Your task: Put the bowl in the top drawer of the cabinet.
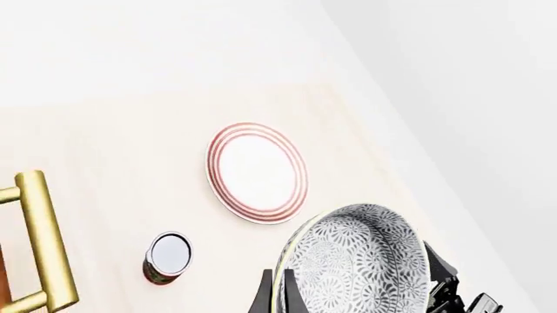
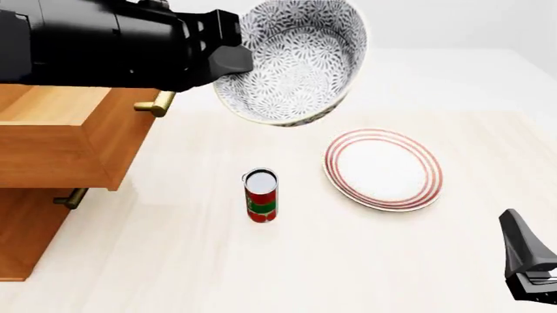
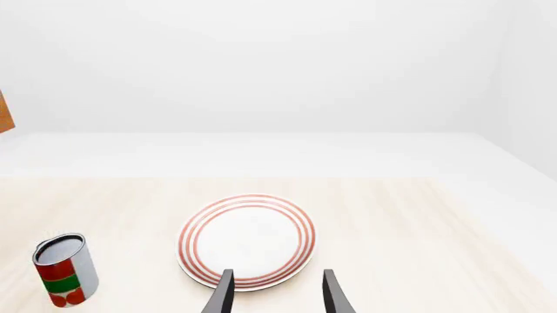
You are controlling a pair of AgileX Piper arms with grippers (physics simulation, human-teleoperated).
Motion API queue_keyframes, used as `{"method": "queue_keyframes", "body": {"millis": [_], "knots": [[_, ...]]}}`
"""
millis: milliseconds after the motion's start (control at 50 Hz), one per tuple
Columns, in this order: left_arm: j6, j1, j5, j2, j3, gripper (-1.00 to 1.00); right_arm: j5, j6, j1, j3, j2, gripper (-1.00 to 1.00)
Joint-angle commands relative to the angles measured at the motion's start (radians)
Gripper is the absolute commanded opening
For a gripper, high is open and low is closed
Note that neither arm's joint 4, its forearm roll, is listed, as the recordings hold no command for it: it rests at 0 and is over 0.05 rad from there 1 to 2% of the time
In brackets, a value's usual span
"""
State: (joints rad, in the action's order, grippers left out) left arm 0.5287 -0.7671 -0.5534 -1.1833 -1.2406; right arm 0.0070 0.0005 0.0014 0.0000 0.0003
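Observation:
The bowl (image 2: 291,62), white with a dense blue-grey floral pattern, hangs tilted on edge high above the table. My left gripper (image 2: 228,49) is shut on its rim. In the left wrist view the bowl (image 1: 361,261) sits between the black fingers (image 1: 265,297). It is just right of the brass handle (image 2: 156,103) of the top drawer (image 2: 61,147), which stands pulled out of the cabinet (image 2: 26,238). My arm hides part of the drawer's inside. My right gripper (image 3: 276,297) is open and holds nothing, low near the table's front right (image 2: 526,261).
A flat white plate with red rings (image 2: 383,169) lies on the table right of centre. A red and green can (image 2: 261,195) stands upright between the plate and the cabinet. The lower drawer's handle (image 2: 70,197) sticks out under the open drawer.

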Motion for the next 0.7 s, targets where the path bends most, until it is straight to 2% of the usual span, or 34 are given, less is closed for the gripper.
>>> {"method": "queue_keyframes", "body": {"millis": [20, 700], "knots": [[-0.016, 0.052, -0.015, 0.033, -0.003, -1.0, 0.0, 0.0, 0.0, 0.0, 0.0, 1.0], [-0.052, 0.187, -0.093, 0.109, -0.046, -1.0, 0.0, 0.0, 0.0, 0.0, 0.0, 1.0]]}}
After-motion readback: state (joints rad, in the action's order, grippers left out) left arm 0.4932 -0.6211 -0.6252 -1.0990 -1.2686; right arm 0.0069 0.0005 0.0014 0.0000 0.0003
